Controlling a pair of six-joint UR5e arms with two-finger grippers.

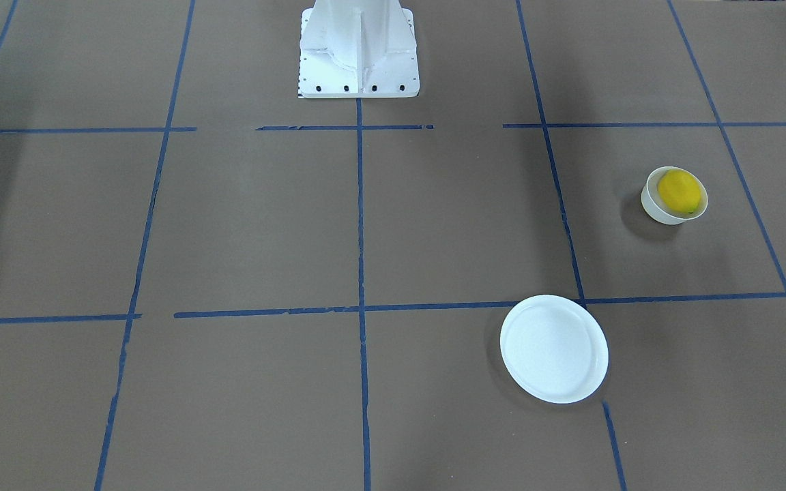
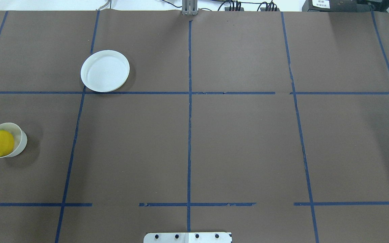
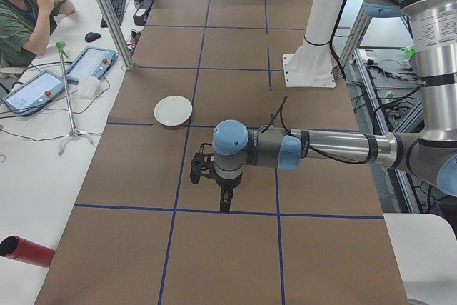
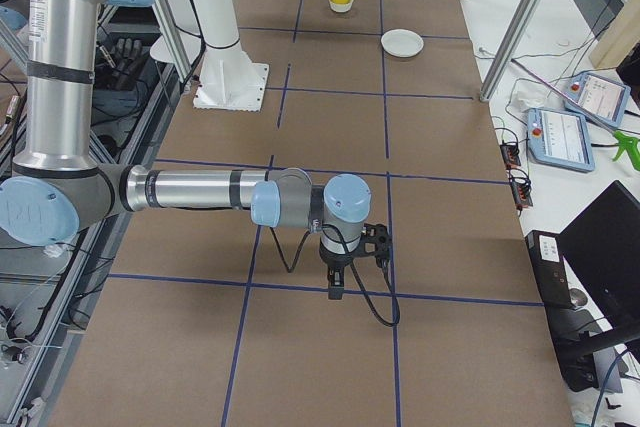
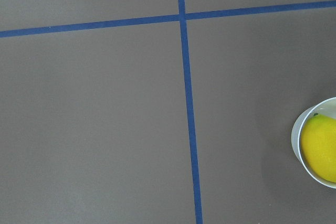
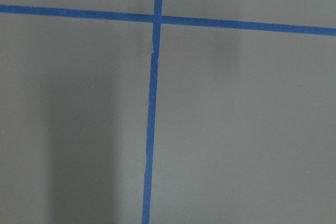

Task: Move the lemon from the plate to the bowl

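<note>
Within small deep white bowl (image 2: pixel 21 140): bright yellow oval lemon (image 2: pixel 1 143); flat round white plate (image 2: pixel 105 71) bare. Task apparently complete, nothing further required. Left hand (image 3: pixel 225 205), right hand (image 4: pixel 335 292): open or closed, cannot tell.

Holds left arm (image 3: pixel 335 148) with forearm stretched level and wrist turned down; points left gripper (image 3: pixel 225 206) straight down. Holds right arm (image 4: pixel 190 190) in a matching pose, forearm level, right gripper (image 4: pixel 335 293) aimed straight down. Leaves unclear whether either gripper is open or closed.
</note>
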